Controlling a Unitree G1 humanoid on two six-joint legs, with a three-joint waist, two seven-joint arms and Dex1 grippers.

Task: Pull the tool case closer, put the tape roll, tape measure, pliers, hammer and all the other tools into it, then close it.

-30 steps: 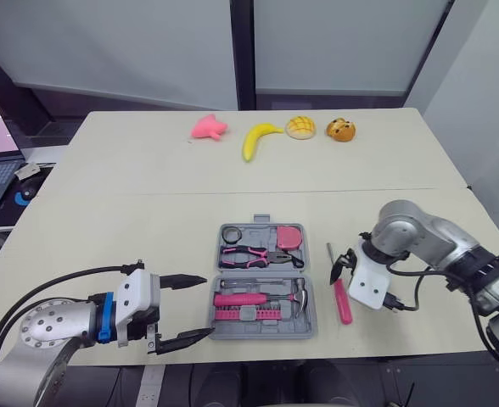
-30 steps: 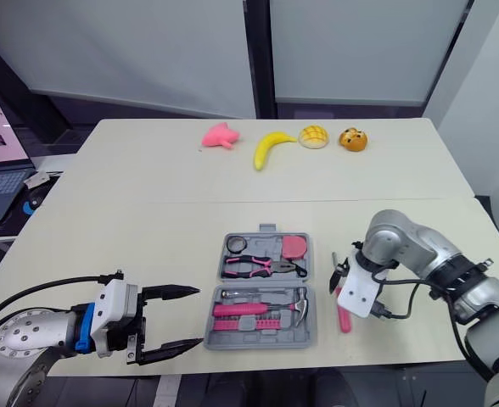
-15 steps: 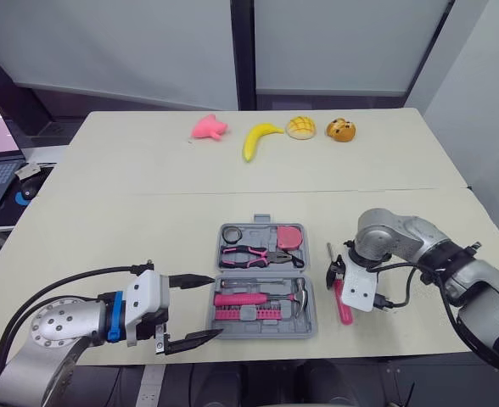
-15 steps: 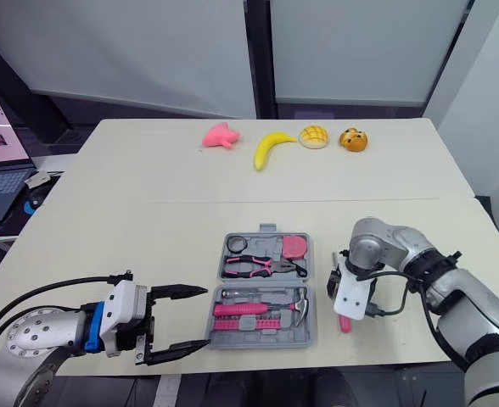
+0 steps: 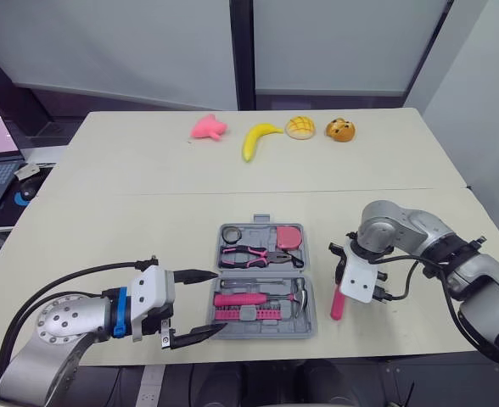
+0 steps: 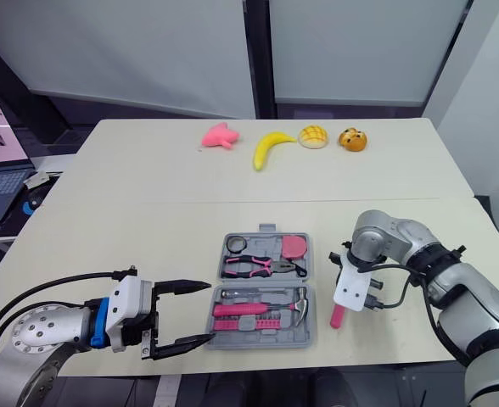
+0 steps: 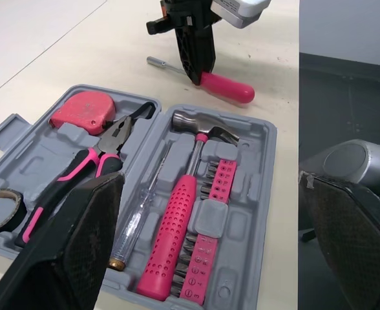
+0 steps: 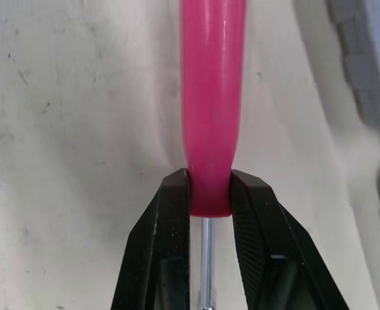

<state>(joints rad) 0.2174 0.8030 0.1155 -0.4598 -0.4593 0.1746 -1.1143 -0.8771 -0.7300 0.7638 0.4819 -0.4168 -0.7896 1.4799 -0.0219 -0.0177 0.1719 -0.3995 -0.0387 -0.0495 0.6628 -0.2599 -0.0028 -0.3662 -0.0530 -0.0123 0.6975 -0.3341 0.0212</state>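
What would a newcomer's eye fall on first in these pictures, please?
The open grey tool case at the table's near middle, with pink tools bedded in it. Just to its right, the right gripper is shut on a pink-handled screwdriver, while the left gripper stands open at the case's near left corner.

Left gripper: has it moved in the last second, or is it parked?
Yes. The left gripper, open, has advanced rightward toward the tool case; its lower fingertip now overlaps the case's front-left corner in the head view.
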